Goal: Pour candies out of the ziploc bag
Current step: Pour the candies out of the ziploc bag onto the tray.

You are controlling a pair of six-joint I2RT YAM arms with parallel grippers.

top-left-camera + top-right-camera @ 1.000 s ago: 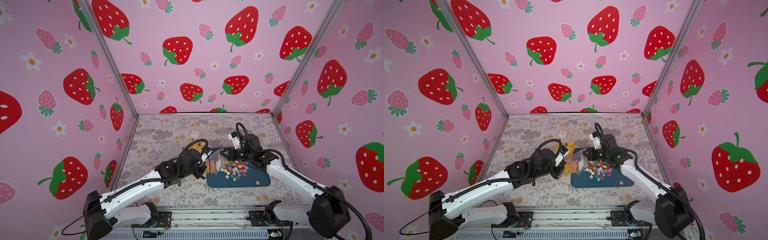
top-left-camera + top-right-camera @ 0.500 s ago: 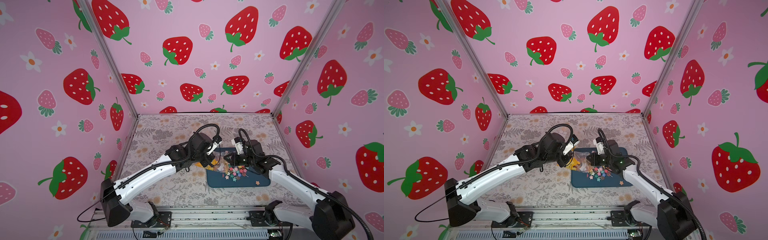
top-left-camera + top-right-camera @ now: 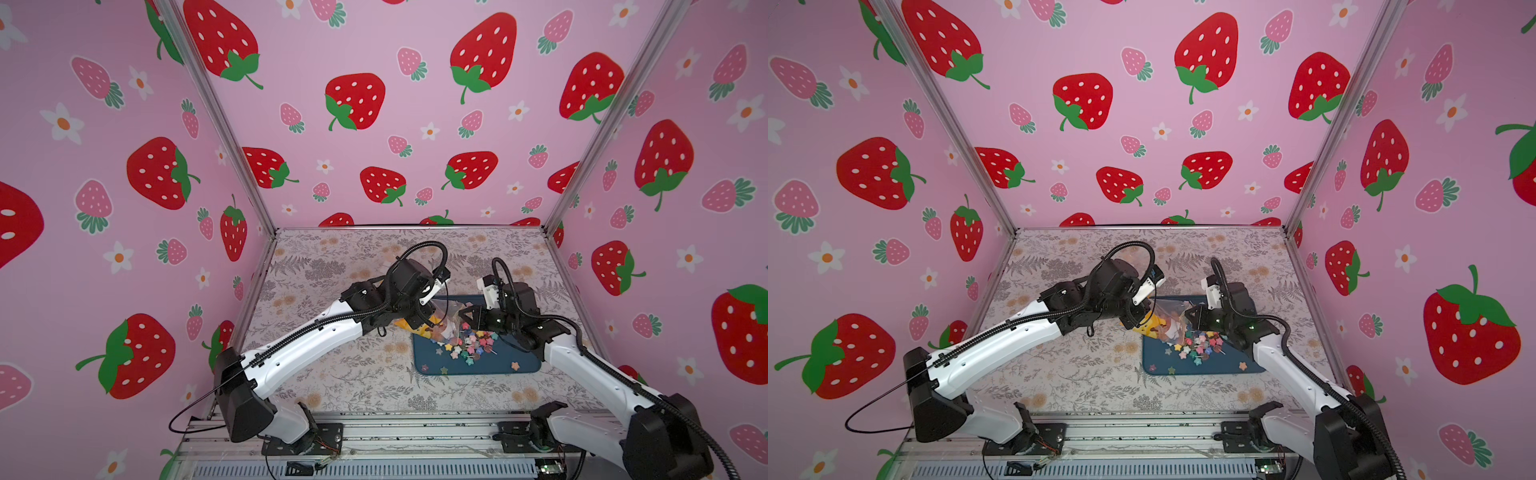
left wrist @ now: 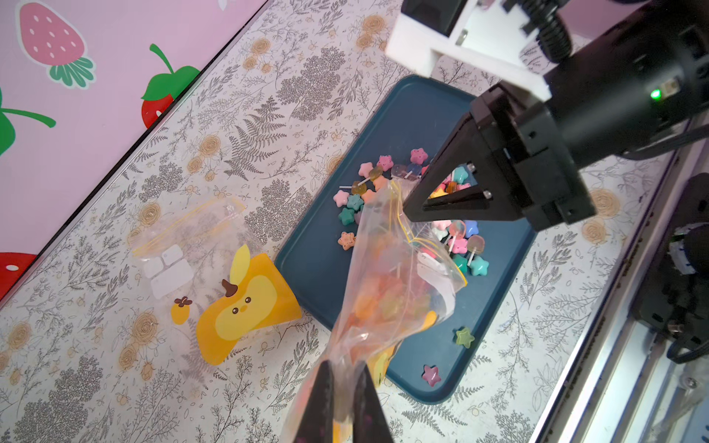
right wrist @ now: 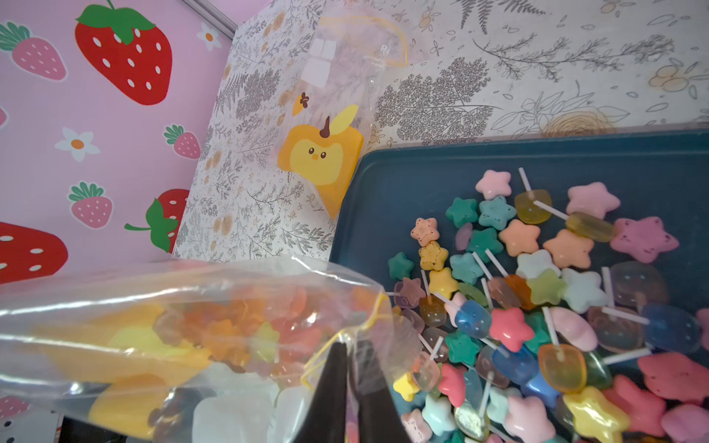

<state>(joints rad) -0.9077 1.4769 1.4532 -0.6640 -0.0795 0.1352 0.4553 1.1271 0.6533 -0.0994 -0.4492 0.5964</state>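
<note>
At the near edge, an aluminium rail point(image 3: 415, 432) carries both arm bases, and the arms reach forward over the floral table cover point(image 3: 332, 374). A dark blue tray point(image 3: 490, 365) lies on the cover to the right of centre. A few single star candies sit near its near rim, well apart from the main pile. The candies point(image 5: 510, 299) form a dense heap of multicoloured stars and translucent lollipops on white sticks in the middle of the tray, visible in both top views point(image 3: 469, 345) point(image 3: 1200, 347). The ziploc bag point(image 4: 395, 276) hangs above the left part of the tray, tilted with its yellow-lined mouth down toward the heap. Orange and yellow candies show through the film inside it. The left gripper point(image 4: 345, 368) has its fingers pressed together on the bunched bottom end of the bag and holds that end uppermost. The right gripper point(image 5: 351, 347) is at the bag mouth. Its fingers stand almost together with the rim film between them, so it pinches the rim just beside the yellow zip line. Past the tray's left rim, an empty ziploc bag point(image 4: 199, 245) with a yellow cartoon print lies flat on the cover, its printed corner touching the tray. Beyond it stands the pink strawberry-print back wall point(image 3: 374, 124).
</note>
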